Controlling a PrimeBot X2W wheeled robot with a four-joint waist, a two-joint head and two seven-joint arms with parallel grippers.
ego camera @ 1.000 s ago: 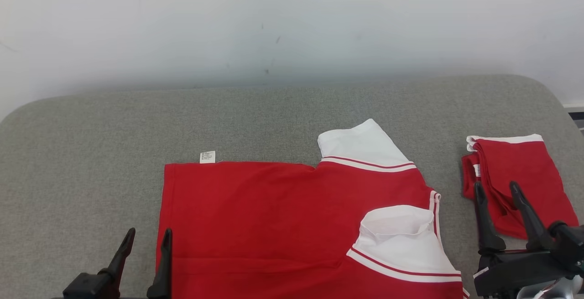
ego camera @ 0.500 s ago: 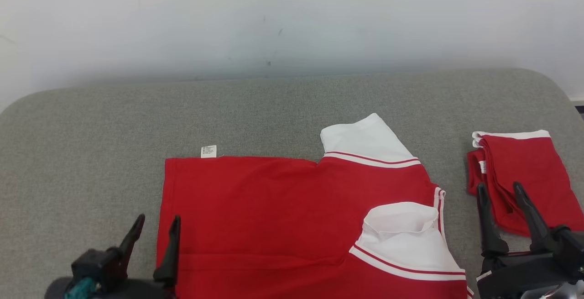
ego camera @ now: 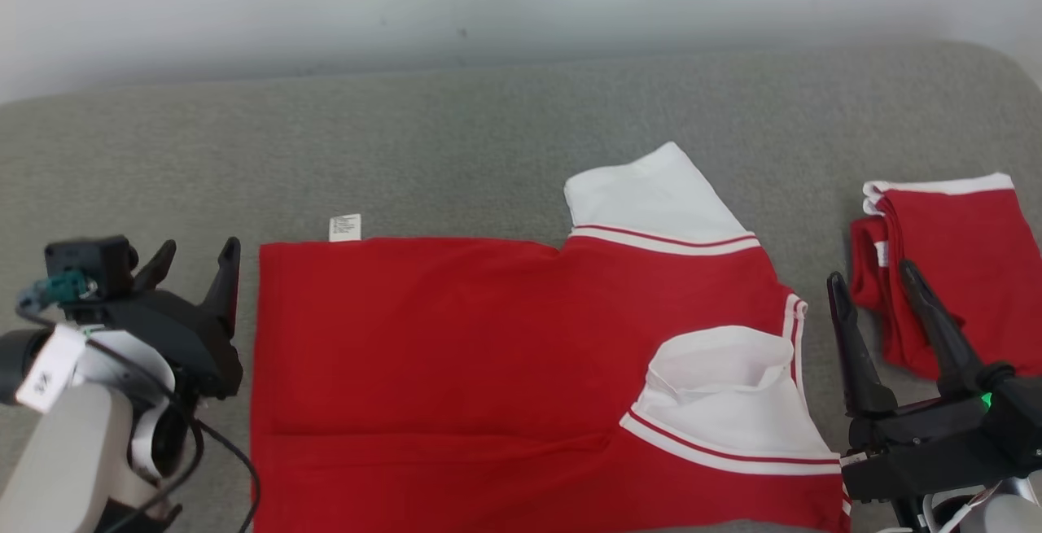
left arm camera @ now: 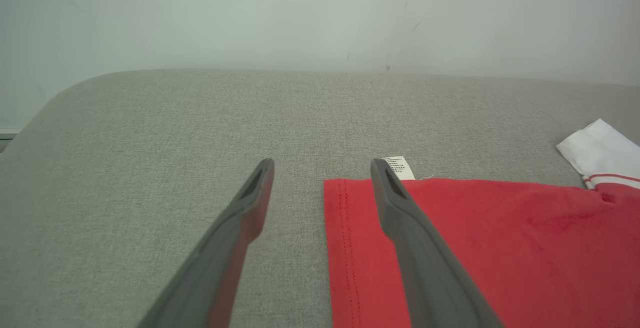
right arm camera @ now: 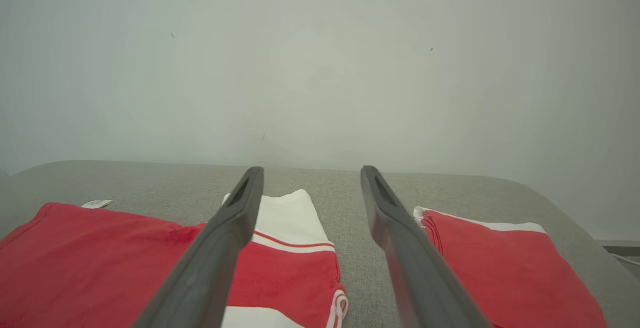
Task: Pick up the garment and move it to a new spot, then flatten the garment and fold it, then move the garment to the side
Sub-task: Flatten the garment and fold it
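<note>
Red, likely limp, the shirt (ego camera: 456,338) is best pinched at its hem corner; left gripper (ego camera: 199,250) and right gripper (ego camera: 869,273) are parted.

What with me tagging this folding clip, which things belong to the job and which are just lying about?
In the job: the spread-out red shirt; the left gripper, open; the right gripper, open.
Lying about: the folded red cloth off to the right; the grey cushion under both is only the work surface.

Matt red cloth garment (ego camera: 456,338) lies on rough grey woven fabric surface (ego camera: 456,134).
</note>
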